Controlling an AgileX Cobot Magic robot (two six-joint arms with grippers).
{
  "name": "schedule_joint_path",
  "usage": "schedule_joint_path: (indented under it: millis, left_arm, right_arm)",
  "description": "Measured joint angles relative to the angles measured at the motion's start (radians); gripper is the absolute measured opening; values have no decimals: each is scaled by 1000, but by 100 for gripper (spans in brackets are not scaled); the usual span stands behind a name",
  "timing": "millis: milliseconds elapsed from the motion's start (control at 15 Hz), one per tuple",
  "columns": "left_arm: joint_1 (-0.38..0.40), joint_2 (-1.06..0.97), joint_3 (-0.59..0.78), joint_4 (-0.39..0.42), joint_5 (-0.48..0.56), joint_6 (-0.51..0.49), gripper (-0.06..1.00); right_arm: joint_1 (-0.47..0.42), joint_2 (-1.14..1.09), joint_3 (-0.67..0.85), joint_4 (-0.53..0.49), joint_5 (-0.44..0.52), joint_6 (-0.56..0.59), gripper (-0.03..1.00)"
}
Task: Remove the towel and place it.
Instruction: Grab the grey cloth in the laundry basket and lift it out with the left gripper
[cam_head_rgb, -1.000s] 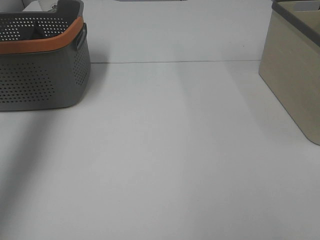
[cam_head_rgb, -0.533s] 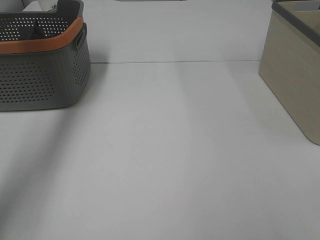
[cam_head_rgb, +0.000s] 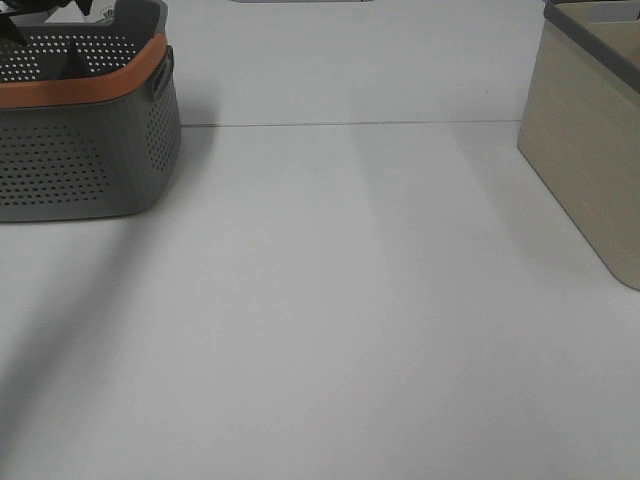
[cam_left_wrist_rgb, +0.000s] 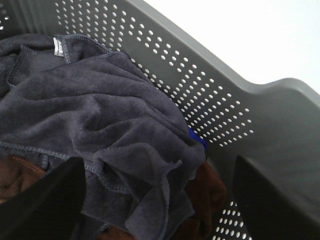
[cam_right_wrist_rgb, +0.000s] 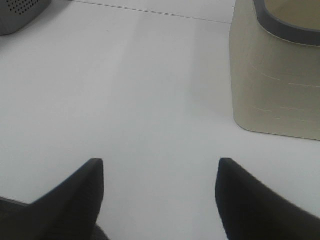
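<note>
Both jaws wide apart, nothing held. Right gripper (cam_right_wrist_rgb: 160, 165) hangs over white table (cam_right_wrist_rgb: 125, 90). Left gripper (cam_left_wrist_rgb: 157, 165) is above the grey basket (cam_left_wrist_rgb: 210, 95), coming down over the towel (cam_left_wrist_rgb: 100, 115); no contact yet. Towel lies crumpled on brown cloth (cam_left_wrist_rgb: 205, 190). Far rt: beige bin (cam_right_wrist_rgb: 275, 85), well apart from basket.
</note>
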Motion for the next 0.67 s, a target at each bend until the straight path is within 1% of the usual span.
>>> schedule_joint_path:
  millis: [200,400,533,667]
  left_arm:
    - [0,27,0,15,-59,-33,75]
    - [0,58,0,16,-81,-44,75]
    - [0,82,0,16,-112,-50,72]
    - [0,96,0,16,-115,-53,69]
  right_arm:
    - [0,0,0,0,0,0,64]
    - [0,0,0,0,0,0,64]
    - [0,0,0,0,0,0,64]
    - [0,0,0,0,0,1,64]
